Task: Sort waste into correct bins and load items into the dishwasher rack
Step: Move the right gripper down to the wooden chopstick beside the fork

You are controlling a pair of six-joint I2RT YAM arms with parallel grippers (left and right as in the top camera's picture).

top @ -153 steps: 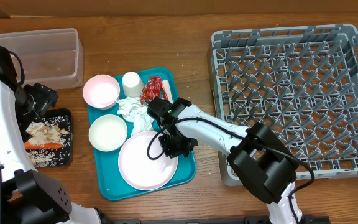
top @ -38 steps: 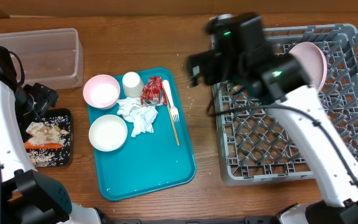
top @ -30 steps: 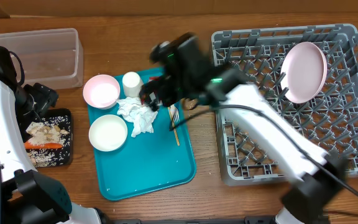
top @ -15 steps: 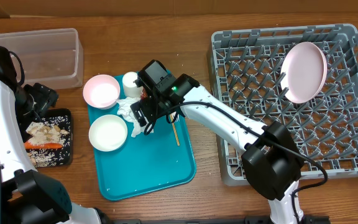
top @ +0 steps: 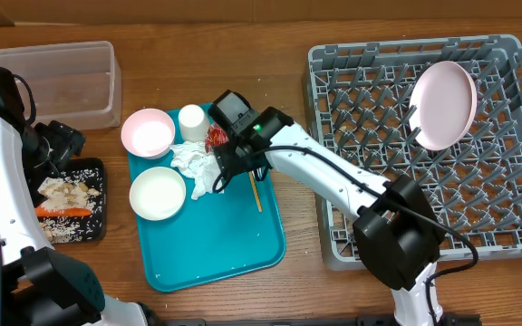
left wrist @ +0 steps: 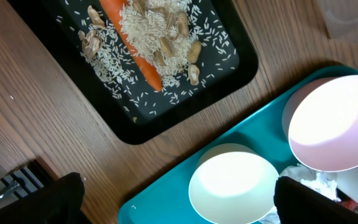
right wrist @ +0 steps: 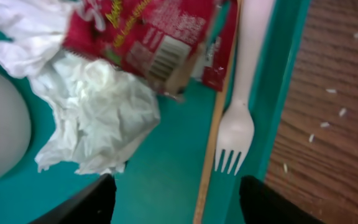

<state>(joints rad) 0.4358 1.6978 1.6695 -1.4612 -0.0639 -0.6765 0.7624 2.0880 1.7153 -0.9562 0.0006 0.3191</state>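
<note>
While the right arm reaches across the teal rectangular serving tray (top: pixel 243 244), we see the right gripper (right wrist: pixel 182 199) hanging low over the tray's right side, its jaws apart and nothing clamped. Below the gap lie the tines of the cream plastic fork (right wrist: pixel 236 124) and a thin wooden stick (right wrist: pixel 211 149) just beside it. We cannot tell whether either finger touches them. Above the fork the small red shiny wrapper (right wrist: pixel 148 37) rests partly on the crumpled white paper napkins (right wrist: pixel 98 118). On the tray's left half stand the small white cup (top: pixel 192 120), a small pale pink bowl (top: pixel 148 133) and a small white bowl (top: pixel 158 193). The large pale pink round plate (top: pixel 442 104) stands tilted among the pegs at the far right of the large grey-blue plastic dishwasher rack (top: pixel 397 208). At the left edge of the table the left gripper (left wrist: pixel 178 202) hovers with its jaws at their widest, holding nothing. It is near the shallow black rectangular tray (left wrist: pixel 229 74), where the orange carrot (left wrist: pixel 135 50) lies in the beige rice-like food scraps (left wrist: pixel 160 25). The clear plastic rectangular tub (top: pixel 62 86) sits behind that tray.
</note>
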